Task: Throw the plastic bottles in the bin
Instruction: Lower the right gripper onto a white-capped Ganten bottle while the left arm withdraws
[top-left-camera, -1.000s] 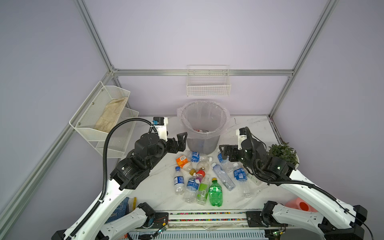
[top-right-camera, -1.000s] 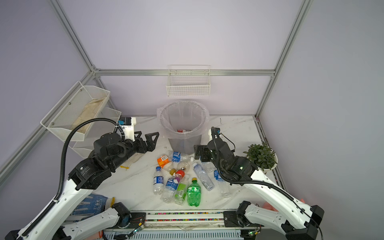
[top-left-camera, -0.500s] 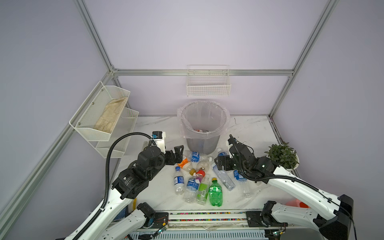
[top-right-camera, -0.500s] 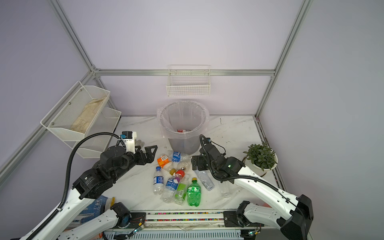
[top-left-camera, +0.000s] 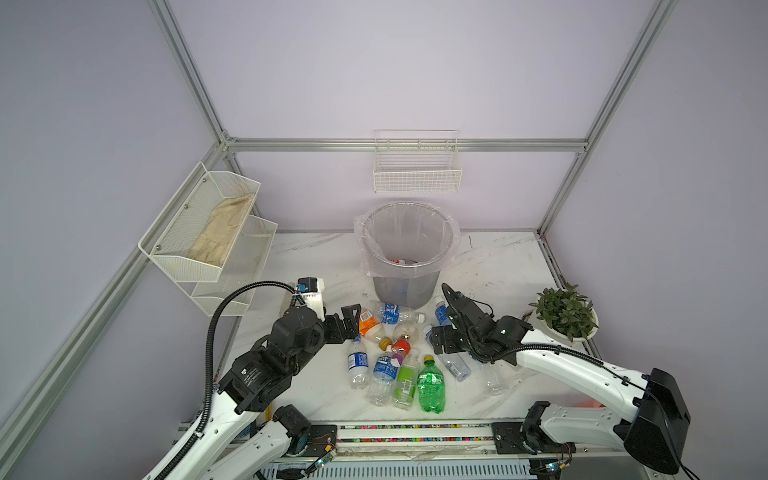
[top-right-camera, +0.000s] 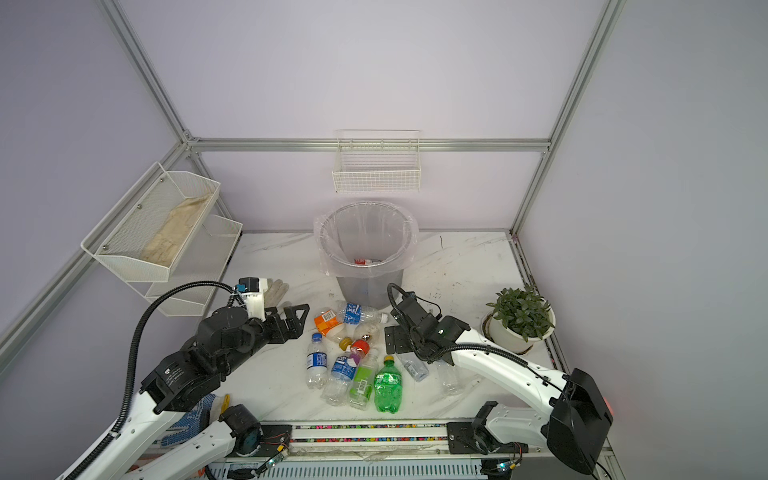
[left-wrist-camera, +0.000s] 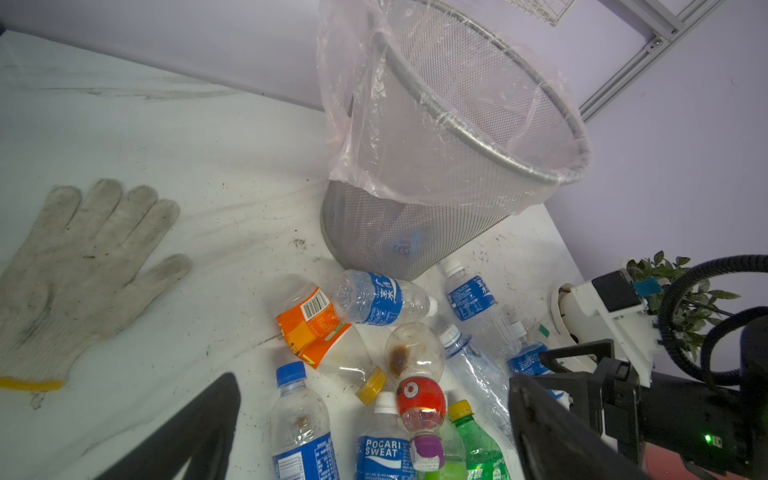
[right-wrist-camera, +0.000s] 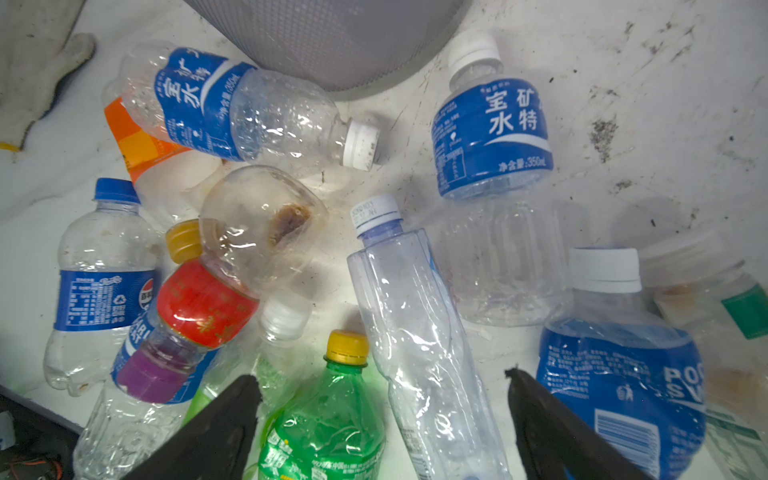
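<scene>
Lying in a heap on the table just in front of the bin, the plastic bottles sit between both arms. The left fingers are spread wide and hold nothing, high beside the heap. The right fingers gape just as wide, also empty, with a crushed clear bottle lying below them.

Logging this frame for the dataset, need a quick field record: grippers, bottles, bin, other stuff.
left gripper: open, empty, pointed at the orange-labelled bottle
right gripper: open, empty, poised over a crushed clear bottle
plastic bottles: about a dozen lying on the table, in front of the bin
bin fill: something red-and-white at the bottom, otherwise unclear
other: glove, potted plant
</scene>
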